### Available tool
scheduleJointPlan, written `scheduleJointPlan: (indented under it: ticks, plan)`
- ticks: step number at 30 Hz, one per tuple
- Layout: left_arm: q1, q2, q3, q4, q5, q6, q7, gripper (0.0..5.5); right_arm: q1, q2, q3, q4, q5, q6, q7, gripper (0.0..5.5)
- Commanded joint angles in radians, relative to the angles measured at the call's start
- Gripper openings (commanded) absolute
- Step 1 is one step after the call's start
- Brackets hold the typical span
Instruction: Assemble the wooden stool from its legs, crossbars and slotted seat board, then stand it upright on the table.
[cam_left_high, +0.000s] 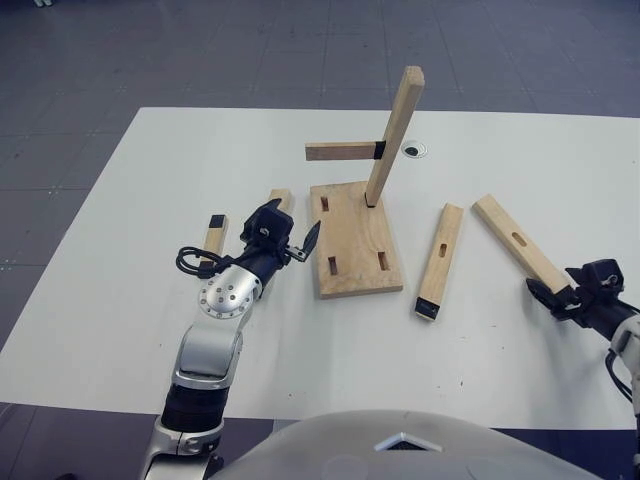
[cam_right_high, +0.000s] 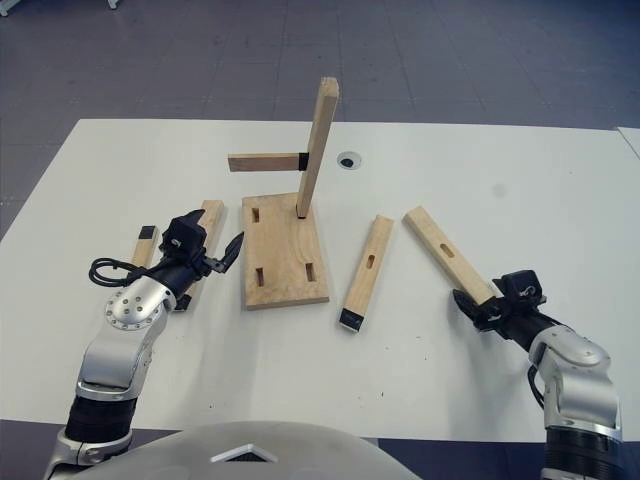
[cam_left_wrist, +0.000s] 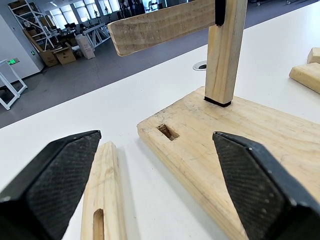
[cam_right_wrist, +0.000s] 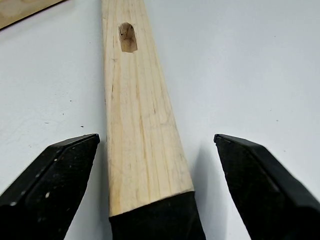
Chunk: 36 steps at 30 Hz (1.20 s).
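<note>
Stool, wooden, part-assembled. Seat board (cam_left_high: 352, 250) lies flat near the middle of the table (cam_left_high: 120, 250), slots upward. One leg (cam_left_high: 395, 130) stands upright in the far right slot, with one crossbar (cam_left_high: 338, 151) plugged into it and jutting out to the left, clear of the board. The other three slots are vacant.

Outstanding, as judged: three legs to seat, remaining crossbars to fit, then turning the stool over onto its feet. An early stage.

Loose stock: two slotted legs to the right of the board, the nearer one (cam_left_high: 439, 258) just beside it and the farther one (cam_left_high: 518, 245) angled away. Two more pieces (cam_right_high: 146, 243) lie to the left of the board.

Left gripper (cam_left_high: 290, 225): jaws wide, nothing held, low over the table between the board's left edge and a loose slotted leg (cam_left_wrist: 102, 195).

Right gripper (cam_right_wrist: 156, 150): jaws wide, straddling the black-capped end of the farther right leg without touching it.
</note>
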Motion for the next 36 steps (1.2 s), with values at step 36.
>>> scheduleJointPlan:
  ticks: [36]
  plan:
    - [-0.424, 0.002, 0.455, -0.022, -1.488, 0.556, 0.064, 4.99, -0.624, 0.374, 0.046, -0.48, 1.146, 0.618, -0.391, 2.02]
